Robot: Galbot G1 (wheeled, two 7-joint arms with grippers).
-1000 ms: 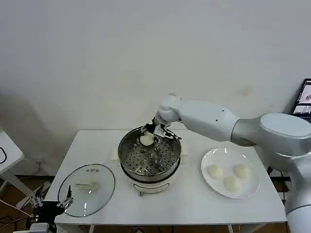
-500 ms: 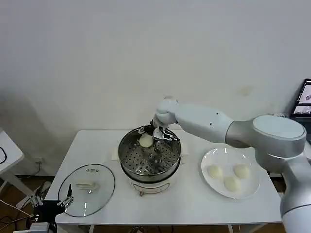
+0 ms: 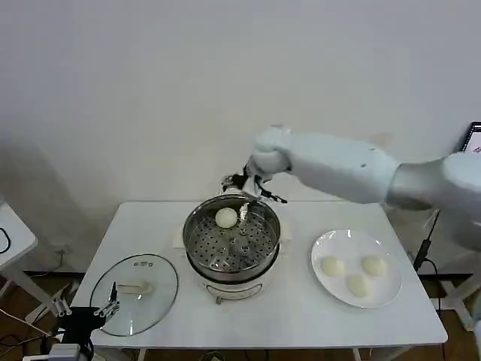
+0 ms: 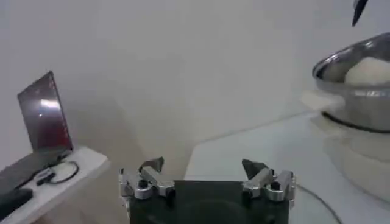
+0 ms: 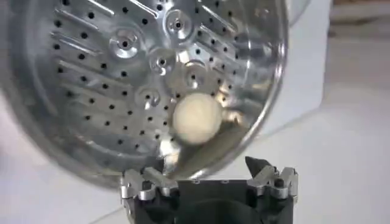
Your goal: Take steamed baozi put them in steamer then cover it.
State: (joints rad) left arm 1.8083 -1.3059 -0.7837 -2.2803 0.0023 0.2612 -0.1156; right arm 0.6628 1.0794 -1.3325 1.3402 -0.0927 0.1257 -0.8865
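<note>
1. White worktop [image 3: 301, 316] against a plain wall carries our steamer [image 3: 231, 242] at centre, with bare surface along the near edge.
2. One baozi [image 3: 226, 217] lies on the steamer's far tray side.
3. Our right gripper [image 3: 252, 189] hangs above the steamer's far rim, fingers [image 5: 261, 165] spread, holding nothing.
4. Three baozi sit on the plate [image 3: 356, 268], right.
5. Glass lid [image 3: 134, 292] lies near-left; left gripper [image 3: 83, 311] waits beside it, fingers parted.

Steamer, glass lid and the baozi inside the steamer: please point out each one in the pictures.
steamer [image 3: 197, 229], head view, on the left side of its steel rim.
glass lid [image 3: 154, 292], head view, on the clear glass right of its handle.
baozi [image 3: 226, 218], head view, on its domed top.
</note>
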